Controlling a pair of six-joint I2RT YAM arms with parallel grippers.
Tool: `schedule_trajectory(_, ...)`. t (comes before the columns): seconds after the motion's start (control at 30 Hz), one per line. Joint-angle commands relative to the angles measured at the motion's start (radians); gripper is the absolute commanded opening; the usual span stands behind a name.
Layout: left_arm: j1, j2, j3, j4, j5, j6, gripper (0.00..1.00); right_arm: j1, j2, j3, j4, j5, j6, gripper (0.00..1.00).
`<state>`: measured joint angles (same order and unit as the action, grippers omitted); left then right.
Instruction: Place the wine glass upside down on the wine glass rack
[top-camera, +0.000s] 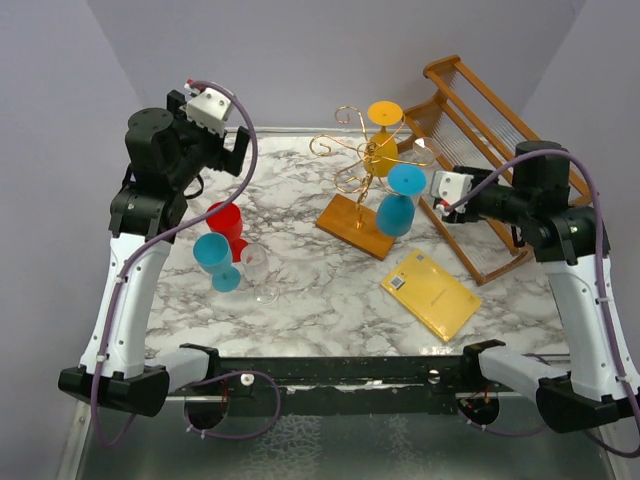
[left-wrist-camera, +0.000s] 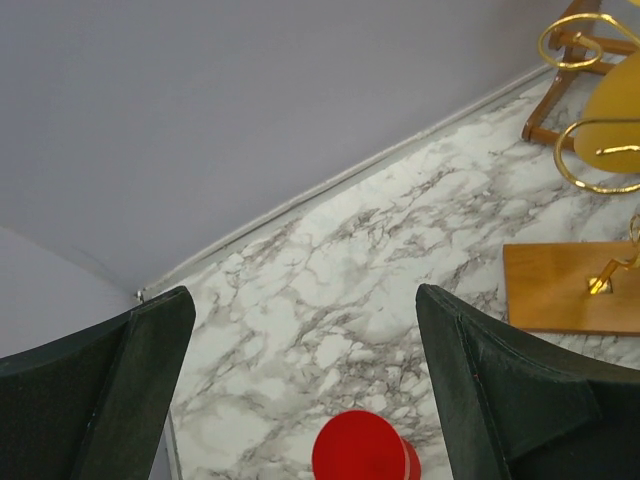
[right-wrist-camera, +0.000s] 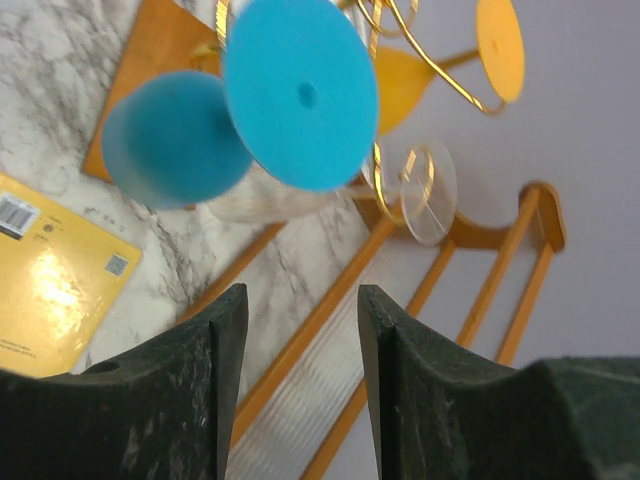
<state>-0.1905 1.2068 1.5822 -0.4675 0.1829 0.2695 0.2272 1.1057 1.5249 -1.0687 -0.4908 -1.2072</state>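
Your left gripper (top-camera: 232, 150) sits raised at the far left of the white-and-grey marbled table (top-camera: 300, 290), its dark fingers (left-wrist-camera: 500, 390) spread wide with nothing between them. Below it, in the left wrist view, you see the round open bowl of an upright red plastic wine glass (left-wrist-camera: 362, 450). Just in front of that red glass in the overhead view stand a blue plastic wine glass (top-camera: 216, 260) and a clear wine glass (top-camera: 257, 270), both upright and close together.

Moving to the middle, the wine glass rack (top-camera: 358, 215), a thin gold wire stand with curled arms on a flat orange-brown wooden base, stands upright. An orange-yellow wine glass (top-camera: 382, 135) hangs upside down from it at the back. A second blue wine glass (top-camera: 398, 200) hangs upside down on the rack's right side, foot uppermost, bowl down near the base. A clear glass (right-wrist-camera: 425, 190) seems to hang on another curl beside it, though it is hard to make out.

A flat yellow rectangular packet (top-camera: 431, 293) lies on the table in front.

Your right gripper (top-camera: 437, 187) is just right of the hanging blue glass, its jaws partly apart and holding nothing; the glass foot is clear of them. Behind it leans a larger brown wooden slatted rack (top-camera: 480, 110).
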Motion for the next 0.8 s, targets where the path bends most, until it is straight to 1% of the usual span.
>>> schedule_trajectory(0.0, 0.035, -0.069, -0.055, -0.067, -0.004, -0.046, 0.96, -0.071, -0.054, -0.024, 0.108, 0.126, 0.180, 0.50)
schedule_trajectory(0.07, 0.054, -0.086, -0.077, -0.103, 0.008, -0.056, 0.96, -0.105, -0.063, -0.024, 0.128, 0.142, 0.240, 0.54)
schedule_trajectory(0.1, 0.065, -0.093, -0.086, -0.119, 0.009, -0.064, 0.96, -0.121, -0.066, -0.021, 0.141, 0.147, 0.267, 0.60)
schedule_trajectory(0.13, 0.079, -0.101, -0.097, -0.131, 0.007, -0.073, 0.96, -0.138, -0.067, -0.018, 0.154, 0.150, 0.295, 0.64)
schedule_trajectory(0.23, 0.130, -0.121, -0.144, -0.165, 0.028, -0.114, 0.96, -0.174, -0.059, -0.006, 0.199, 0.163, 0.377, 0.72)
schedule_trajectory(0.33, 0.165, -0.133, -0.189, -0.188, 0.094, -0.157, 0.96, -0.200, -0.028, 0.023, 0.228, 0.164, 0.446, 0.79)
schedule_trajectory(0.4, 0.170, -0.139, -0.207, -0.209, 0.137, -0.151, 0.96, -0.225, -0.002, 0.056, 0.230, 0.132, 0.485, 0.80)
schedule_trajectory(0.5, 0.169, -0.103, -0.177, -0.305, 0.204, -0.064, 0.96, -0.276, 0.029, 0.101, 0.224, 0.056, 0.531, 0.80)
schedule_trajectory(0.57, 0.169, -0.075, -0.142, -0.388, 0.241, 0.014, 0.95, -0.305, 0.050, 0.130, 0.198, 0.006, 0.529, 0.80)
schedule_trajectory(0.7, 0.169, -0.042, -0.081, -0.538, 0.296, 0.204, 0.94, -0.370, 0.086, 0.179, 0.155, -0.098, 0.524, 0.82)
schedule_trajectory(0.77, 0.168, -0.022, -0.042, -0.656, 0.335, 0.312, 0.93, -0.399, 0.105, 0.199, 0.145, -0.176, 0.538, 0.82)
